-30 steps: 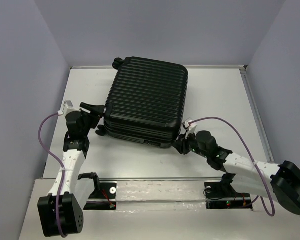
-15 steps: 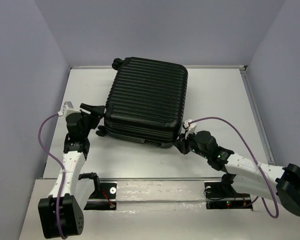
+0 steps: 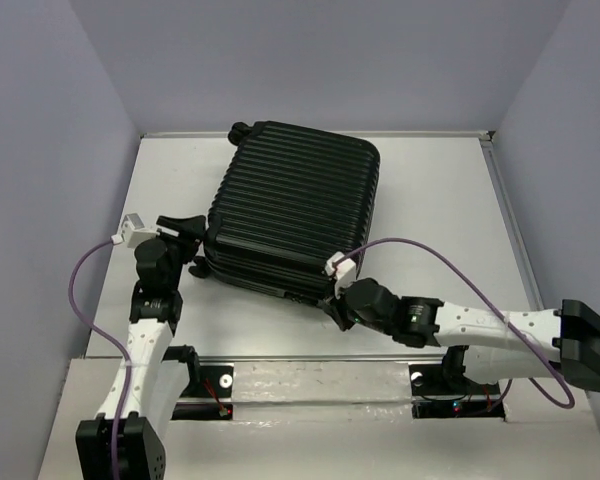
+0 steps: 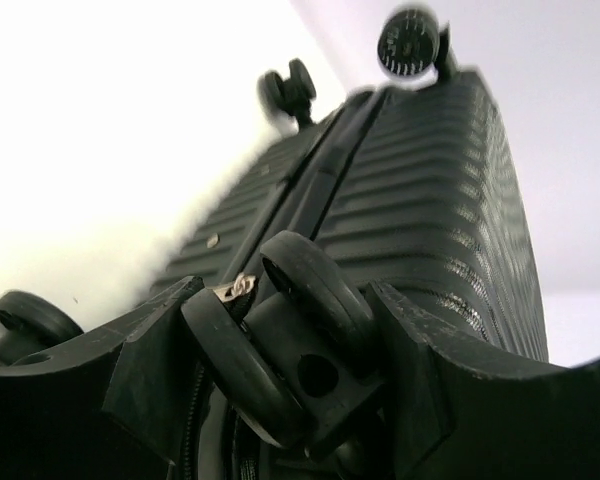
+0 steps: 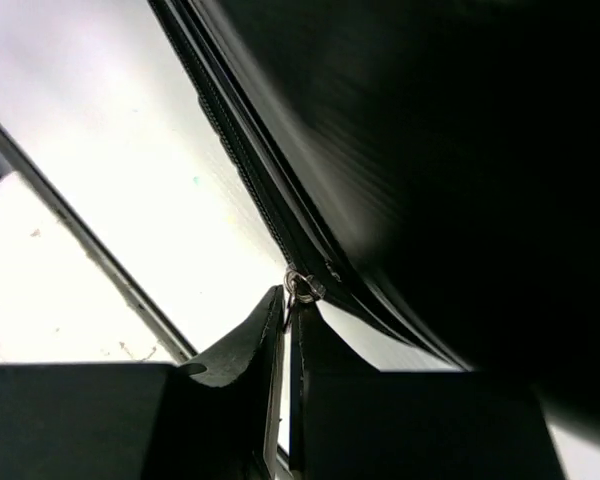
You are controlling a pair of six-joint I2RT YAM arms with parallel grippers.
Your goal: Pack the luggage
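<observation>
The black ribbed luggage (image 3: 295, 205) lies flat and closed on the white table, slightly turned. My left gripper (image 3: 192, 235) is at its near-left corner, its jaws closed on either side of a black double wheel (image 4: 300, 345); the ribbed shell (image 4: 420, 200) rises behind it. My right gripper (image 3: 335, 305) is at the luggage's near edge, shut on the small metal zipper pull (image 5: 300, 287). The zipper track (image 5: 240, 150) runs up and to the left from the pull, under the dark shell (image 5: 430, 150).
Grey walls enclose the table (image 3: 450, 200) at the back and both sides. A metal rail (image 3: 320, 360) runs along the near edge by the arm bases. Other luggage wheels show in the left wrist view (image 4: 408, 42), and one at the back corner (image 3: 240, 130).
My right gripper has moved a little left and nearer at the luggage's near-right corner and shut on the zipper pull. The luggage has shifted slightly. The left gripper keeps hold of the wheel.
</observation>
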